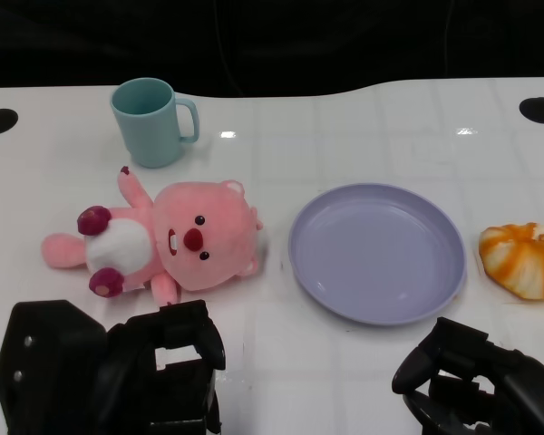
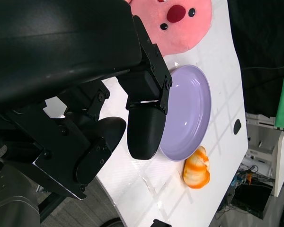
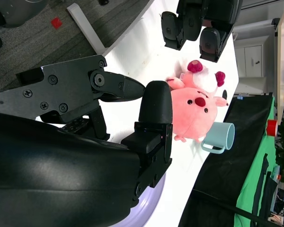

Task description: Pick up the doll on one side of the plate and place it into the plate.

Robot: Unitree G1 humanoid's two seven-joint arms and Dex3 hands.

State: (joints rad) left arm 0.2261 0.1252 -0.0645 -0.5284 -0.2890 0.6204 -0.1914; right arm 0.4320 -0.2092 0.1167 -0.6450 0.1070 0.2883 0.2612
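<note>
A pink plush doll point(image 1: 163, 240) with a white belly lies on its back on the white table, left of the empty lavender plate point(image 1: 376, 251). Its face also shows in the left wrist view point(image 2: 177, 21) and the right wrist view point(image 3: 194, 111). My left hand point(image 1: 159, 376) hovers near the table's front edge, just in front of the doll, fingers closed and holding nothing. My right hand point(image 1: 476, 381) sits at the front right, in front of the plate point(image 2: 189, 111), also empty with its fingers nearly closed.
A teal mug point(image 1: 151, 120) stands behind the doll at the back left. An orange-and-white striped bun-like object point(image 1: 523, 259) lies right of the plate. Black round holes point(image 1: 539, 110) mark the table's far corners.
</note>
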